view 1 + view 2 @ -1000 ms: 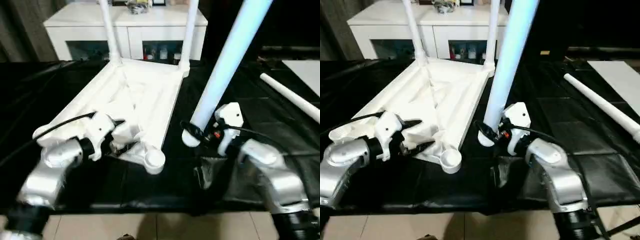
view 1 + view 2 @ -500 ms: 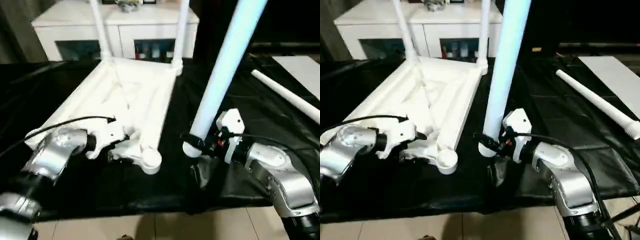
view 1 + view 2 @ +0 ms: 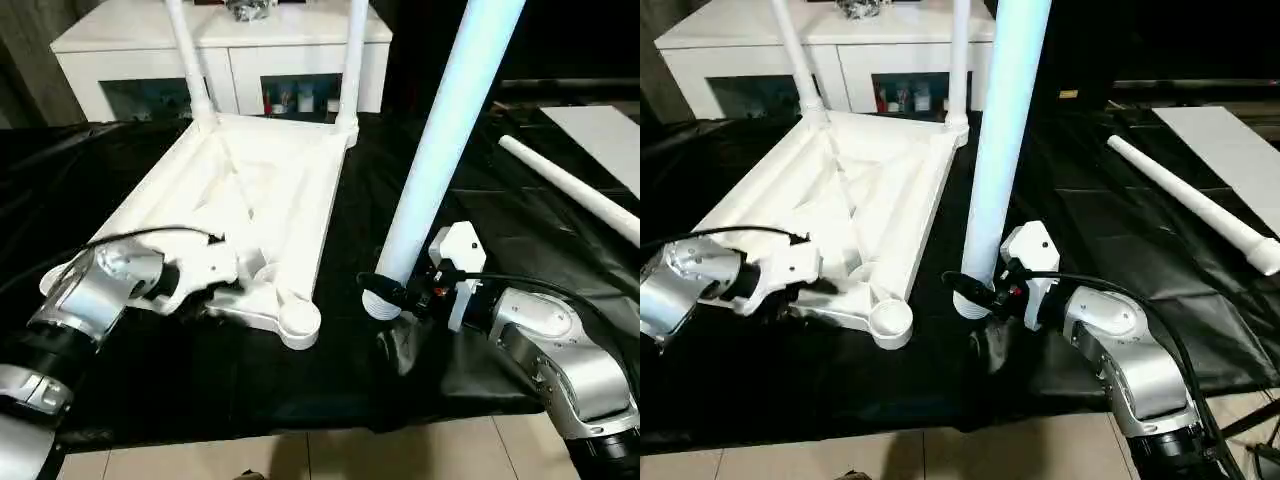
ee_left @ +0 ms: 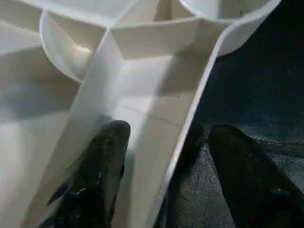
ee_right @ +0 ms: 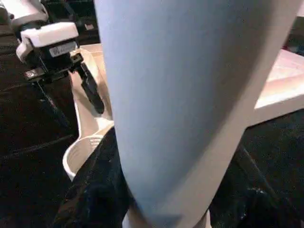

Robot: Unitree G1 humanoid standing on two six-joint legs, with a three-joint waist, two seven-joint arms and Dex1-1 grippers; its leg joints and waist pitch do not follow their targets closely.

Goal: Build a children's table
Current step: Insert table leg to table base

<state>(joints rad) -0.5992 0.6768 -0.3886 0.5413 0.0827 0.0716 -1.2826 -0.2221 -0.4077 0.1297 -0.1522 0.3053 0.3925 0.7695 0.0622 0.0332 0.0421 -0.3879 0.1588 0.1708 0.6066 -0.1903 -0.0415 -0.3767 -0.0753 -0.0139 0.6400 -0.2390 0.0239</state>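
You have the white tabletop (image 3: 255,205) lying ribbed side up, two legs (image 3: 186,55) standing in its far sockets, a third leg (image 3: 445,150) held upright beside it, a fourth leg (image 3: 1190,205) lying apart.

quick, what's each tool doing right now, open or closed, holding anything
Left tool: open, its fingers straddling the near edge wall of the upturned tabletop, not yet clamped.
Right tool: closed on the table leg, holding it upright.
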